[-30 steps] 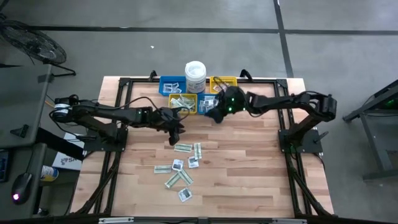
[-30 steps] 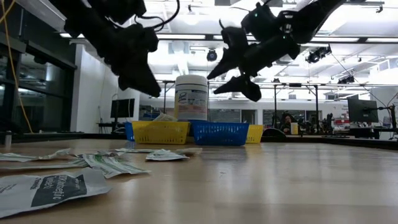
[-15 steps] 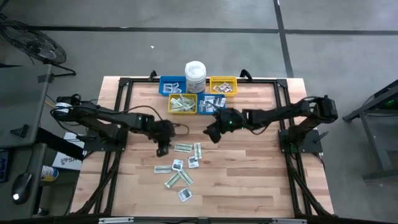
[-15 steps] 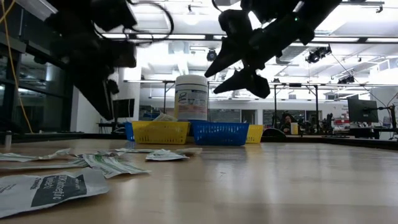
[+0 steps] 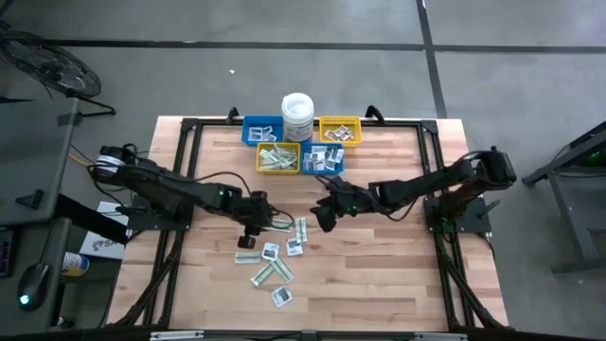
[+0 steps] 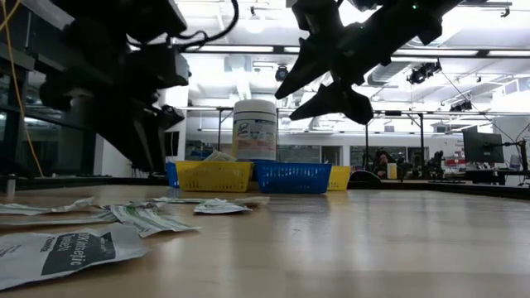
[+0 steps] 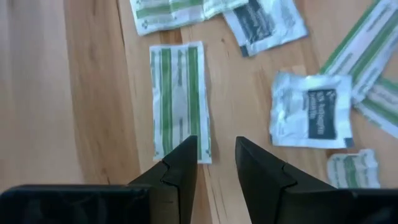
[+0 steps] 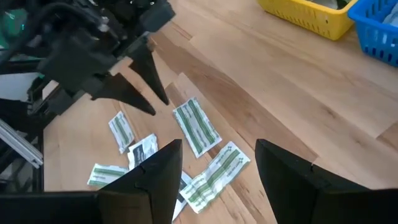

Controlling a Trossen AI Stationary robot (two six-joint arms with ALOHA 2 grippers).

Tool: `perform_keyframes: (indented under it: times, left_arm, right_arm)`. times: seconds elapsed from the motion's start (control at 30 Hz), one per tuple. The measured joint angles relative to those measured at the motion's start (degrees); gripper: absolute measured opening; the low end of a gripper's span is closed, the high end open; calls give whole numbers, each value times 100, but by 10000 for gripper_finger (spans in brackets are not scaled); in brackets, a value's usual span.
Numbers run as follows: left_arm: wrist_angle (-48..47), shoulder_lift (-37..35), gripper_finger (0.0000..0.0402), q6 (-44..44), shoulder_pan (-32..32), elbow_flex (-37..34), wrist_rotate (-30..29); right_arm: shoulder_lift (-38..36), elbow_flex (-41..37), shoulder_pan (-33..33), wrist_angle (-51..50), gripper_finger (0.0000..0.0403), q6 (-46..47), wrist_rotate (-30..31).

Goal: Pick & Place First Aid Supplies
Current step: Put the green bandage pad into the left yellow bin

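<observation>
The first aid supplies, white square packets and green-and-white strips (image 5: 273,254), lie flat and scattered on the wooden table's middle. More of them fill the small bins (image 5: 278,158) at the far side. My left gripper (image 5: 248,235) hovers open just over the pile's left side. In its wrist view my left gripper (image 7: 216,155) has nothing between the fingers, and a green-and-white strip (image 7: 177,99) lies just ahead. My right gripper (image 5: 322,220) hangs open above the pile's right side. In its wrist view my right gripper (image 8: 217,149) is empty, above more strips (image 8: 196,124).
Blue and yellow bins (image 5: 322,161) and a white lidded tub (image 5: 297,112) stand in a cluster at the table's far middle. A black frame (image 5: 189,128) runs along the table's edges. Bare wood lies to the right of the pile and toward the near edge.
My left gripper has come down and toward the table's near-left, rolling about its own axis, to the pile's left side. My right gripper has swung from over the bins toward the near edge, to above the pile's right side. Both stay open; no packet has moved.
</observation>
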Motion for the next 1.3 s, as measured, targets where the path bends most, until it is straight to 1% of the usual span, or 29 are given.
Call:
perform_keyframes:
  times: [0.3,0.5,0.87,1.0,1.23,1.3]
  left_arm:
    - [50,501,108,195,13,-2,52]
    - [154,862,108,197,11,16,-115]
    - [312,1346,106,182,11,41,-199]
    - [384,1388,82,151,4,39,-330]
    - [435,1441,11,1,0,31,-449]
    - [434,1474,5,-42,0,32,-486]
  right_arm:
    - [2,0,169,-30,197,155,318]
    - [2,0,168,-28,197,202,325]
    - [2,0,165,-28,197,239,323]
    - [2,0,165,-31,197,243,321]
    - [2,0,165,-32,197,241,321]
    - [2,0,165,-32,197,241,319]
